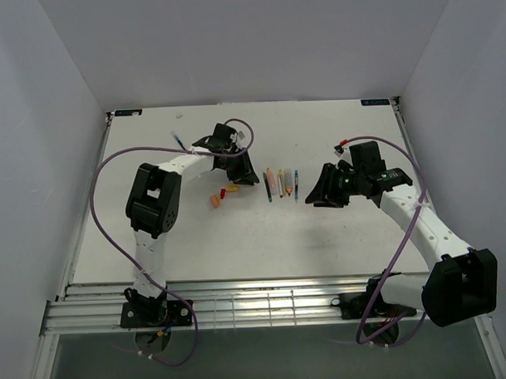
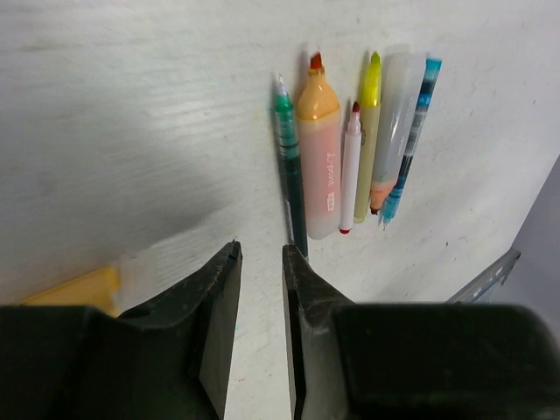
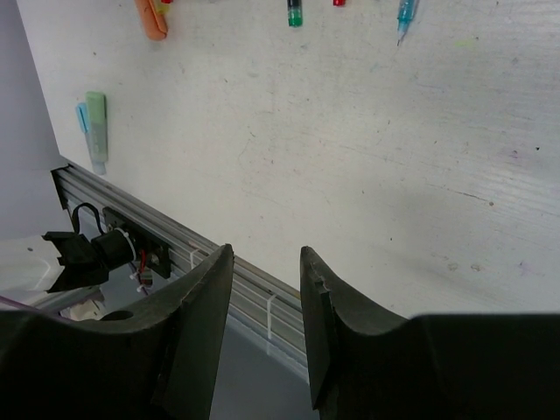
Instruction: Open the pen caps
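Several uncapped pens (image 1: 280, 184) lie side by side mid-table. In the left wrist view they are a green pen (image 2: 289, 171), an orange highlighter (image 2: 318, 162), a red-tipped white pen (image 2: 350, 171), a yellow pen (image 2: 368, 131), a translucent pale pen with an orange tip and a blue pen (image 2: 409, 140). An orange cap (image 1: 213, 202), a red cap (image 1: 222, 193) and a yellow cap (image 1: 231, 190) lie loose to their left. My left gripper (image 1: 246, 176) hovers between the caps and the pens, jaws narrowly apart and empty (image 2: 261, 255). My right gripper (image 1: 320, 193) is open and empty to the right of the pens (image 3: 267, 255).
A pale green cap and a teal cap (image 3: 94, 127) lie together near the ribbed metal rail (image 3: 254, 293) at the table's edge. A small blue item (image 1: 178, 140) lies at the back left. A yellow cap (image 2: 79, 289) shows beside my left finger.
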Action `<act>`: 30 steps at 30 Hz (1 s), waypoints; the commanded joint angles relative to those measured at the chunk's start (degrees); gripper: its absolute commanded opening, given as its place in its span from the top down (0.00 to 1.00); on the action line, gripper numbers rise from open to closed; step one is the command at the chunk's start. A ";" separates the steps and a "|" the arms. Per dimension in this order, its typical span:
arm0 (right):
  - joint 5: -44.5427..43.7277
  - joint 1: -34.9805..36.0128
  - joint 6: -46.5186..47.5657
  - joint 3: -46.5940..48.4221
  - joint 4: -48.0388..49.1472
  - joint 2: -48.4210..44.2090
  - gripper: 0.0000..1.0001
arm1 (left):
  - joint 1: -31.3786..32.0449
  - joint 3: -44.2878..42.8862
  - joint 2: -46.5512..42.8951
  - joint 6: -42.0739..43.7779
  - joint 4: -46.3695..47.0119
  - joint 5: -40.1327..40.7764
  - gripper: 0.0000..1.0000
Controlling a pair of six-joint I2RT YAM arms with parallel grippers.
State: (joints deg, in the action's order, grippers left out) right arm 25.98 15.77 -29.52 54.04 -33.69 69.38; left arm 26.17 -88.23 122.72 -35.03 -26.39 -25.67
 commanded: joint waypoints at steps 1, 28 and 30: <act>1.53 -0.21 0.87 0.19 0.38 -0.74 0.57 | -4.45 -1.86 -7.75 -1.27 -0.32 6.41 0.64; 0.83 -0.30 1.57 -3.24 -2.25 -1.01 0.57 | -18.79 -33.58 9.82 6.37 -19.84 38.15 0.54; 0.65 -0.30 1.74 -2.98 -2.43 -0.31 0.57 | -18.97 -34.29 10.70 6.64 -19.58 38.33 0.53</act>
State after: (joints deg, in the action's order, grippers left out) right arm 27.09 15.75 -29.12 50.70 -35.22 68.58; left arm 7.77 -118.72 134.87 -30.15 -46.09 10.98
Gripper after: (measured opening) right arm 0.428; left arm 0.468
